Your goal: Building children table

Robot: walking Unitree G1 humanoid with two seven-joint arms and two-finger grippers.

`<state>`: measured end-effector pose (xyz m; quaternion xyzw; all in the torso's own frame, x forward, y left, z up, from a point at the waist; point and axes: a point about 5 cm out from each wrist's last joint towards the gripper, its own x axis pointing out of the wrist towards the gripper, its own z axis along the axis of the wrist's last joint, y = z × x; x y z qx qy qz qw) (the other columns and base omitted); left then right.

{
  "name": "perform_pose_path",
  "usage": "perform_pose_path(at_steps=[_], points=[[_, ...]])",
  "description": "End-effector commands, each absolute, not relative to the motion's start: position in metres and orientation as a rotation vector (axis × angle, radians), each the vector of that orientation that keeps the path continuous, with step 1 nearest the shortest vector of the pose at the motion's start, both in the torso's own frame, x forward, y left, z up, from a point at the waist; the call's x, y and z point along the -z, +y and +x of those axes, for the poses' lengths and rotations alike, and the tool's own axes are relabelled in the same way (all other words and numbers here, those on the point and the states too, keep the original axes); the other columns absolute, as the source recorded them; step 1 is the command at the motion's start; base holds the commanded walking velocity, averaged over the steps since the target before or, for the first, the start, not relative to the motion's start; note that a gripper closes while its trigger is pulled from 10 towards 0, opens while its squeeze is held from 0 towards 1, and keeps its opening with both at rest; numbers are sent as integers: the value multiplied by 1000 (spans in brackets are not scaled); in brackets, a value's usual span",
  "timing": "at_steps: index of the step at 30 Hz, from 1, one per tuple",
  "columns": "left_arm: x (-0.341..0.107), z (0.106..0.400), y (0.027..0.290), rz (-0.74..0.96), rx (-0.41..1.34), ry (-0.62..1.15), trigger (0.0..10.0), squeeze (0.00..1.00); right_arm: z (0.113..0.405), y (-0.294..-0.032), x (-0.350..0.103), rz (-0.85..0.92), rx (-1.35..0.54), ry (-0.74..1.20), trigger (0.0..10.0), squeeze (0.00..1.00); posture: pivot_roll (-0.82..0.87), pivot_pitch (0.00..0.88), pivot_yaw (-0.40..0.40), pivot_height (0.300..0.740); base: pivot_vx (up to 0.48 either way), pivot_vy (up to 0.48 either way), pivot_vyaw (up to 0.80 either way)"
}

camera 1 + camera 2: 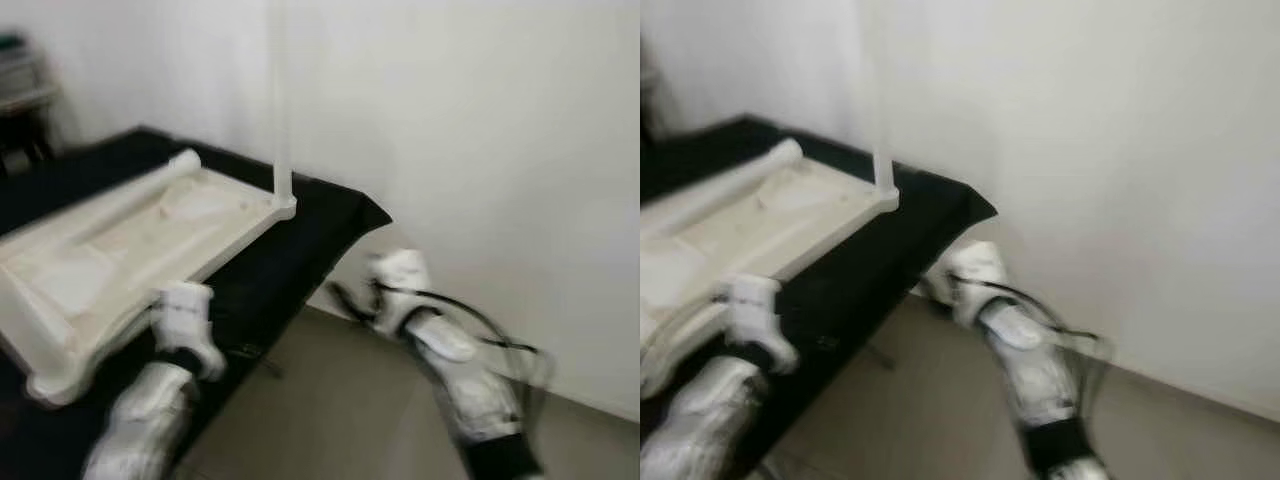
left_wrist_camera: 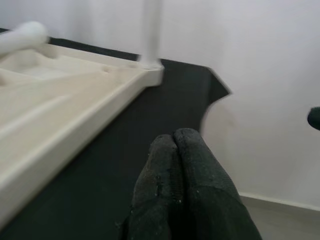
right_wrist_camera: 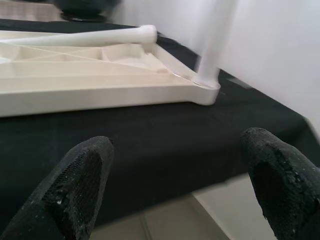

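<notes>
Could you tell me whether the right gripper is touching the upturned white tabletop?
Apart. In the right wrist view the open right gripper hangs short of the tabletop, with a wide band of black cloth lying between its fingers and the tabletop's edge.

Upturned white tabletop (image 1: 120,250) on black-draped table (image 1: 300,230)

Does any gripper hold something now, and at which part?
Nothing is held. The left gripper is shut on nothing; the right gripper is open, off the white tabletop.
</notes>
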<state>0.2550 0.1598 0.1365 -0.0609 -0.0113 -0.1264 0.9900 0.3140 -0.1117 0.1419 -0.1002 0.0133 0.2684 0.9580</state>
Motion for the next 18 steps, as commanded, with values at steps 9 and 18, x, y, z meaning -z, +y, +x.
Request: perform_pose_path(at_steps=[9, 18], points=[[-137, 255, 153, -122, 283, -19, 10000, 0, 314, -122, -140, -181, -555, 32, 10000, 0, -69, 2, -8, 740, 311, 0, 794], [-138, 254, 152, -119, 296, -35, 10000, 0, 313, -120, -140, -154, -601, 32, 10000, 0, -56, 0, -14, 740, 0, 0, 794]])
